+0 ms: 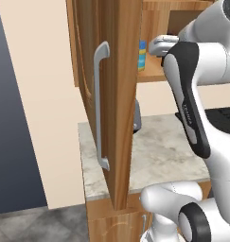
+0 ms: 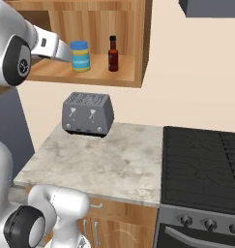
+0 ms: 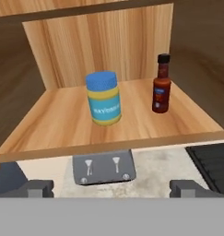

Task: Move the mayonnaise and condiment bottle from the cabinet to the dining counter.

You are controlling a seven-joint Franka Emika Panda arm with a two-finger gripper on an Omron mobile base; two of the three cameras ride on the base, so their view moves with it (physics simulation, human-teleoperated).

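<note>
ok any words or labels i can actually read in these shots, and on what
"MAYONN…" roughly: pale lettering on the blue band of the mayonnaise label, too blurred to be sure.
Condiment bottle: its label has a small blue patch, text unreadable.
Toaster: front markings are symbols, not words.

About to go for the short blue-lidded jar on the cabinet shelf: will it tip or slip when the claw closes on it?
The short blue-lidded mayonnaise jar looks squat and wide, so it probably won't tip easily. Its smooth round side may slip or twist in the open claw, so grip mid-label. The slim dark reddish-brown bottle stands apart, likely safe from a nudge.
</note>
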